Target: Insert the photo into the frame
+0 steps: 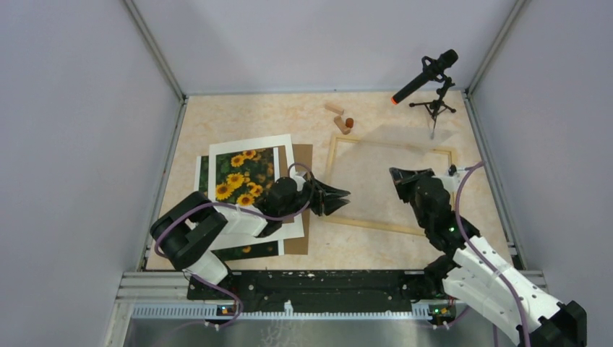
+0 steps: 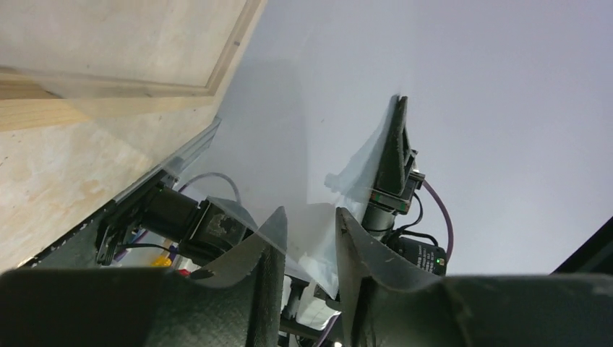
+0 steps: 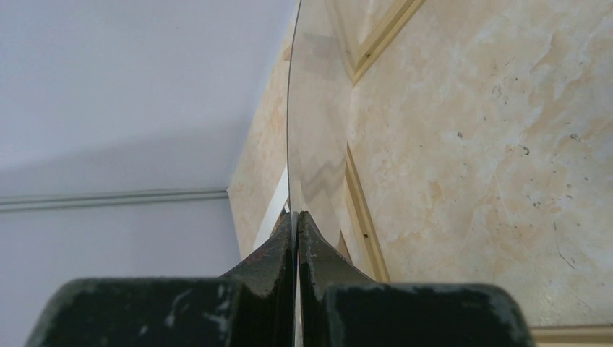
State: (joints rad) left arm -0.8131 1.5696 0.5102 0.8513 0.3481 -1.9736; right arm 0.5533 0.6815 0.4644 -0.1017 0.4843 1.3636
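The rectangular paper photo (image 1: pixel 244 177) is showing yellow-orange sunflowers on dark green, the card mat (image 1: pixel 249 142) around it plain white; the thin wooden rectangular frame (image 1: pixel 391 143) is looking pale blond, the thin stiff pane (image 3: pixel 318 130) colourless, the table top (image 1: pixel 246 116) beige-marbled.

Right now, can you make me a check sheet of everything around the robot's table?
Surface: beige marbled table, flat.
Job's things: photo lies under a white mat on a brown board, left of the frame; the frame holds no photo.
Clutter: small wooden blocks behind the frame; mic on a tripod, back right.
Grippers: right gripper shut on the edge of a clear sheet; left gripper has its jaws apart around the sheet's other side.
Cables: a purple cable loops along each arm.
Surroundings: plain grey walls on three sides.
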